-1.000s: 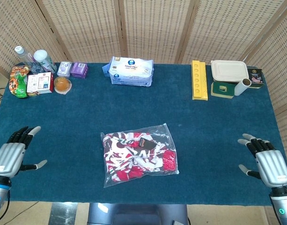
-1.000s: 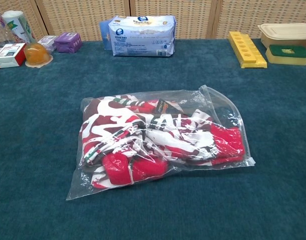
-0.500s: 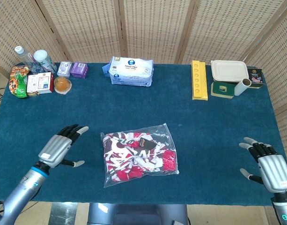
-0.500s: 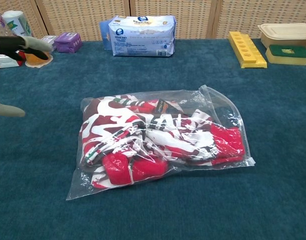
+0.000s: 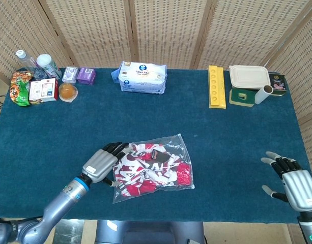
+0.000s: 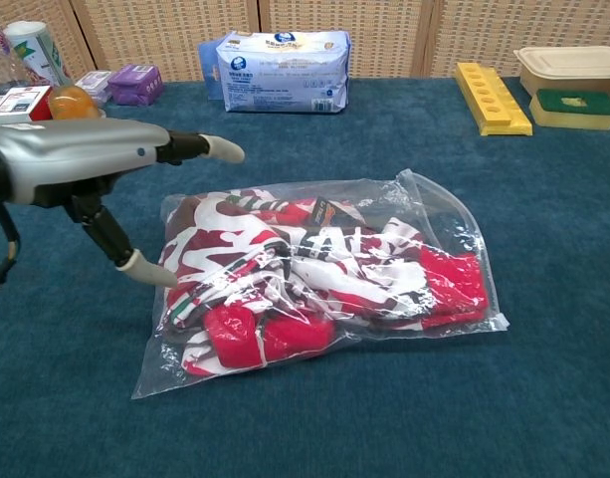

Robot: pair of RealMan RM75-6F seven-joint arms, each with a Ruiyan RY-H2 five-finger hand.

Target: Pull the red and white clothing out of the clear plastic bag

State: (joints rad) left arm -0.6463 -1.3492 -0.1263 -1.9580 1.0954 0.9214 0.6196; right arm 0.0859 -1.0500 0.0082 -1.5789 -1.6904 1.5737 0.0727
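— What has changed since half a second ago?

— The left hand has swung in from the open carpet to the bag; its fingers are spread over the bag's left edge, thumb low beside it, gripping nothing (whether they touch the plastic I cannot tell). The right hand has barely moved — fingers apart, empty, by the table's right front corner.

— And the clothing?

— The clothing is still wholly inside the bag, which lies flat near the front middle of the table, just where it was.

— Any writing?

— The blue wipes pack at the back carries a round logo and print too small to read. The box at back left has a label, also unreadable.

— Room to move?

— Open blue carpet all round the bag, widest to its right. The rest keeps to the back edge: bottles and small items at left, a yellow tray and lidded container at right.
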